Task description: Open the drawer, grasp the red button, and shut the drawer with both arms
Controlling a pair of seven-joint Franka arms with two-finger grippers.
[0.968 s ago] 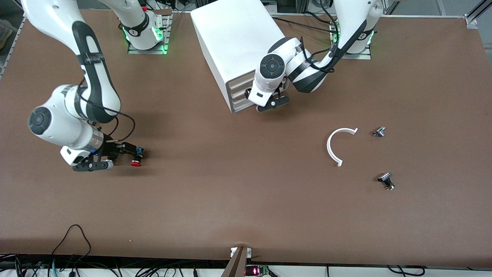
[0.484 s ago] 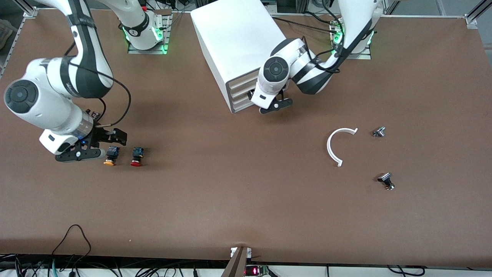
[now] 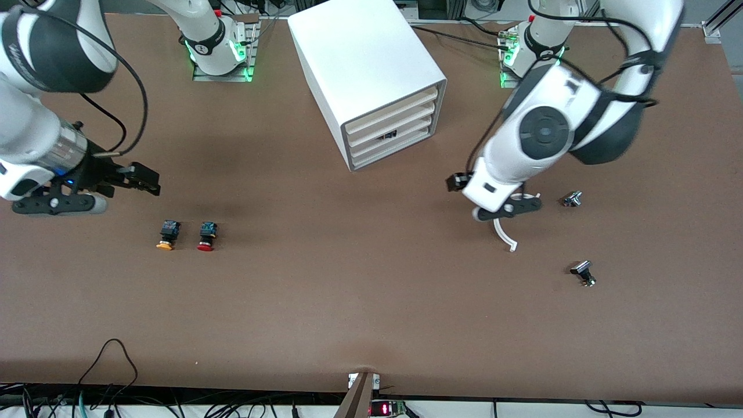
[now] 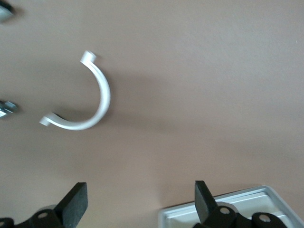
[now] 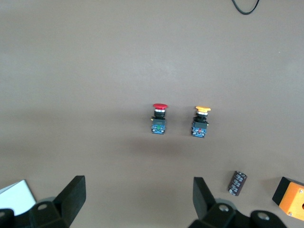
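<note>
The drawer (image 3: pixel 388 136), the slat with the dark cutout, sits flush in the white cabinet (image 3: pixel 363 69). The red-capped button (image 3: pixel 206 237) lies on the table beside an orange-capped button (image 3: pixel 166 237); both also show in the right wrist view, the red one (image 5: pixel 159 118) and the orange one (image 5: pixel 201 121). My right gripper (image 3: pixel 146 180) is open and empty in the air, off toward the right arm's end of the table from the buttons; its jaws (image 5: pixel 137 199) hold nothing. My left gripper (image 3: pixel 505 210) is open and empty over a white arc-shaped part (image 4: pixel 90 102).
Two small metal parts (image 3: pixel 572 199) (image 3: pixel 583 273) lie near the arc toward the left arm's end. A cabinet corner (image 4: pixel 228 209) shows in the left wrist view. A dark cylinder (image 5: pixel 237 183) and an orange block (image 5: pixel 292 197) show in the right wrist view.
My right gripper has left the red button on the table and risen away from it. My left gripper has left the cabinet front and swung over the white arc.
</note>
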